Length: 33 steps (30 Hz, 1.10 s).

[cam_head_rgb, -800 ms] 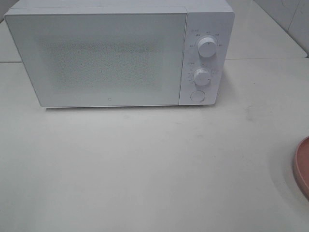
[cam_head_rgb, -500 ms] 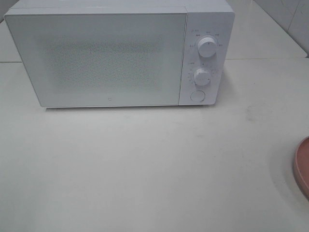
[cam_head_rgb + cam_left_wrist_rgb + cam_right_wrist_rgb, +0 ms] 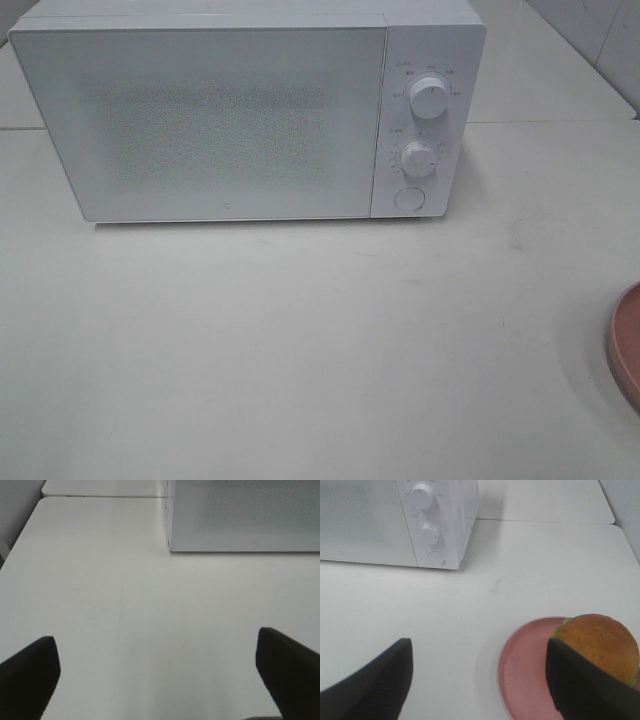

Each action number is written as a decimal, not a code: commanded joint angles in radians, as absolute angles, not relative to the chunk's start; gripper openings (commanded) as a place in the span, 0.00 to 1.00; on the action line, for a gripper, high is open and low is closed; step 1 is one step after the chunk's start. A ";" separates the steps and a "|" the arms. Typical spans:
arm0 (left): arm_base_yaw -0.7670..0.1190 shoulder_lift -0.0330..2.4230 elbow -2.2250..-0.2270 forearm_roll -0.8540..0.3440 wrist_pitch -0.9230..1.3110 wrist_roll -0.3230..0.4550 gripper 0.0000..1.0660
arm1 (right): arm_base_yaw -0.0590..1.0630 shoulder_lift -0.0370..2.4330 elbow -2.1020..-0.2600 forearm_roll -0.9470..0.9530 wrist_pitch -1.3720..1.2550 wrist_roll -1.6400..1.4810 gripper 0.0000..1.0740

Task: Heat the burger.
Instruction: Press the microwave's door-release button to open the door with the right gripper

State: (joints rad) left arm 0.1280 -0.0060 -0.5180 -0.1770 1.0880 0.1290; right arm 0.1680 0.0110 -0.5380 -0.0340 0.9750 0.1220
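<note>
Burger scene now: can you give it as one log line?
burger: on pink plate | microwave: door shut | left jaws: open, empty | right jaws: open, empty

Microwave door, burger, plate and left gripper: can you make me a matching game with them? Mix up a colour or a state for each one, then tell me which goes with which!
Things:
1. microwave door
2. burger
3. plate
4. left gripper

Colour or state:
A. pink
B. open, holding nothing
C. shut
D. golden-brown on top

Right pairs: 1-C, 2-D, 3-A, 4-B.
</note>
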 commanded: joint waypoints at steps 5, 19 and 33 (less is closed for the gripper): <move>0.126 -0.028 -0.517 -0.178 1.074 0.124 0.94 | 0.163 0.137 -0.553 -0.033 0.886 0.118 0.68; 0.126 -0.028 -0.517 -0.178 1.074 0.124 0.94 | 0.163 0.335 -0.553 -0.033 0.686 0.118 0.68; 0.126 -0.028 -0.517 -0.178 1.074 0.124 0.94 | 0.163 0.548 -0.553 -0.032 0.512 0.118 0.68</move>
